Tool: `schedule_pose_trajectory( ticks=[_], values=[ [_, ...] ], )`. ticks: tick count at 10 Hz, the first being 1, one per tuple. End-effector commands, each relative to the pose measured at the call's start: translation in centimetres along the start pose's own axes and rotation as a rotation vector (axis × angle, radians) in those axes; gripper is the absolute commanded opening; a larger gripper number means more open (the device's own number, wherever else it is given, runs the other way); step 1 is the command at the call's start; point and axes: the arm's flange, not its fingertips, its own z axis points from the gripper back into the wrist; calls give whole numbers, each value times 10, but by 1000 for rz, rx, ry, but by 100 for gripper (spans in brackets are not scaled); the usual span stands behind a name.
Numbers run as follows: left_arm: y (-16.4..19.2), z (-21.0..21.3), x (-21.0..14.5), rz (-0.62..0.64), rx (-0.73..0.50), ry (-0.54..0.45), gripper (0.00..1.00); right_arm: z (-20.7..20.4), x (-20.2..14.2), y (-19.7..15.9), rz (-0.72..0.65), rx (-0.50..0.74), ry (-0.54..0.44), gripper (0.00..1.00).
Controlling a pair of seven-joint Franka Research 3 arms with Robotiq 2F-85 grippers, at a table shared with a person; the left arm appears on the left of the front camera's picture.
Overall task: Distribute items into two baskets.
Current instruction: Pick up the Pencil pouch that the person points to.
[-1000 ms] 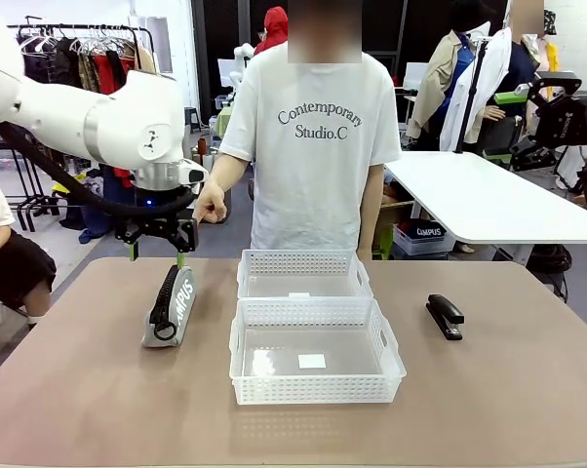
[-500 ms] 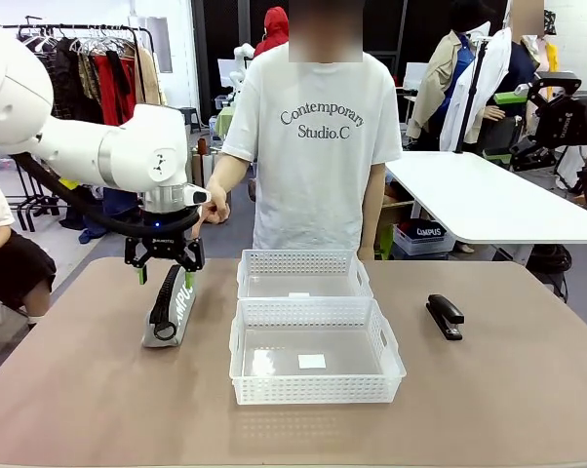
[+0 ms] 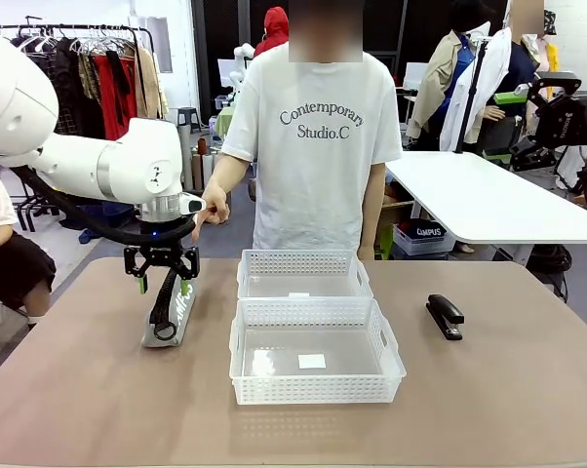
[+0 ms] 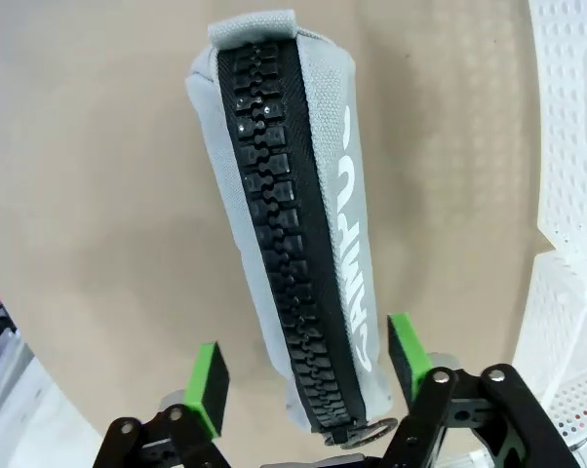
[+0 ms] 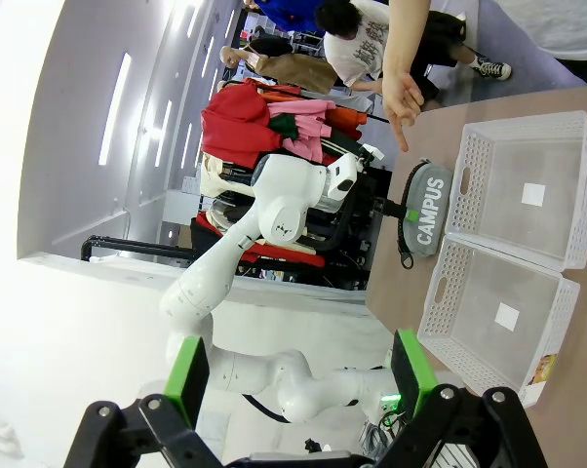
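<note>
Left gripper (image 3: 164, 286), jaws apart, flanks CAMPUS pouch (image 3: 170, 314) at its upper end, frame left; long axis crosses closing line. Right gripper (image 5: 296, 373) agape, farther.

Two white lattice baskets sit on the single worktop (image 3: 98, 409): the far basket (image 3: 303, 261) and the near basket (image 3: 313, 388). There is one grey CAMPUS zip pouch (image 3: 176, 322) and one black stapler (image 3: 445, 316). The end effectors number two: the left end effector (image 3: 164, 286) and the right end effector (image 5: 298, 380). One person (image 3: 313, 146) stands across the worktop.
</note>
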Motion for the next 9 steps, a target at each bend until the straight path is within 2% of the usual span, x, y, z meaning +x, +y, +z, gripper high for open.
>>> schedule_pose_trajectory(
  ticks=[1,3,4,9],
  values=[
    [3,-1,-1,-15,-26,-10,48,0,-1,1,1,-3,1,100],
    [8,1,-1,-15,-31,-10,8,0,-1,1,1,-3,1,100],
    [5,0,-1,-12,-36,-9,0,0,-1,1,1,-3,1,100],
    [11,17,-15,-20,-37,-6,0,0,-1,1,1,-3,1,100]
  ],
)
